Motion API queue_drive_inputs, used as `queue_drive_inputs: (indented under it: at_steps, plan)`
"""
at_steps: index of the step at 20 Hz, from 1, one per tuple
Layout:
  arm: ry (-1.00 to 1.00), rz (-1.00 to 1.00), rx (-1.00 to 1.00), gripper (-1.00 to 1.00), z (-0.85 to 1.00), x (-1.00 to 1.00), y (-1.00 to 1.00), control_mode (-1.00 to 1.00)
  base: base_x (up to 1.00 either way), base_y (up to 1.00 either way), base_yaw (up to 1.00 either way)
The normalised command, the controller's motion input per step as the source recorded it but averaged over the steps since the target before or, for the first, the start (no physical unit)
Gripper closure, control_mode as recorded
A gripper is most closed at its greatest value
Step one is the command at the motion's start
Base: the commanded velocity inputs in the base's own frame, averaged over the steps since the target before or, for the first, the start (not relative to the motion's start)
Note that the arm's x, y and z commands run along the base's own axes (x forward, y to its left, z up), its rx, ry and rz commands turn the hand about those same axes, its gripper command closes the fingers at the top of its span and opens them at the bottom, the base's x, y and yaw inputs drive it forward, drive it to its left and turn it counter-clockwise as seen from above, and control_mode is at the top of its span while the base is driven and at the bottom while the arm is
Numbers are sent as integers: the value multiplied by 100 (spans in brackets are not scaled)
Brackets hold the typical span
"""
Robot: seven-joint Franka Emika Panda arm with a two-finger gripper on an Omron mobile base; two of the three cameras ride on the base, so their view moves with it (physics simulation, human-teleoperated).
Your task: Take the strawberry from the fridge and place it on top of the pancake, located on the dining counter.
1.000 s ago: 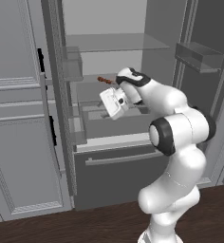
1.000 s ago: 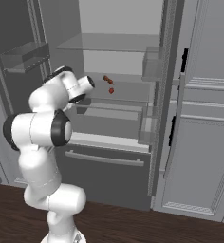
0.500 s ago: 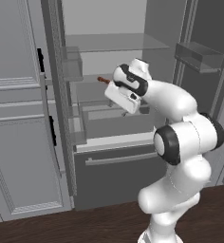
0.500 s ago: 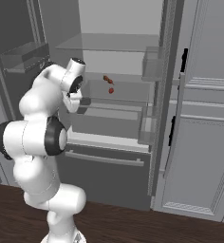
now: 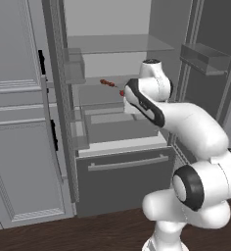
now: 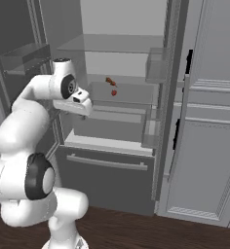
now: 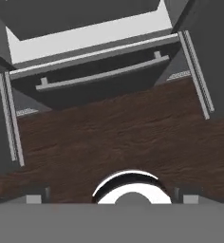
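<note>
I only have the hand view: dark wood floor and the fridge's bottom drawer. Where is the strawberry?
Observer: The strawberry lies on a glass shelf inside the open fridge, above that drawer.
Operator: Anything beside it?
Observer: An elongated brownish item lies just behind it on the same shelf.
Operator: Is the gripper near it?
Observer: The gripper is in front of that shelf, left of the strawberry in the right base view and apart from it. It points downward.
</note>
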Motion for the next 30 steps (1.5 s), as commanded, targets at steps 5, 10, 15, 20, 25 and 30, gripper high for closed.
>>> queue_drive_inputs:
  at_steps: [5, 10, 15, 20, 25, 30]
  plan:
    - [-24, 47, -19, -100, -21, -100, -75, -100, 0, 0, 0]
    - [-21, 25, 26, -100, -6, -94, -24, -100, 0, 0, 0]
    - [-4, -8, 7, -100, 0, -73, 36, -100, 0, 0, 0]
    - [9, -14, -18, -100, 0, -38, 32, -100, 0, 0, 0]
    - [19, -7, -11, -100, 7, -18, -5, -100, 0, 0, 0]
    - [0, 0, 15, -100, 0, -71, -15, -100, 0, 0, 0]
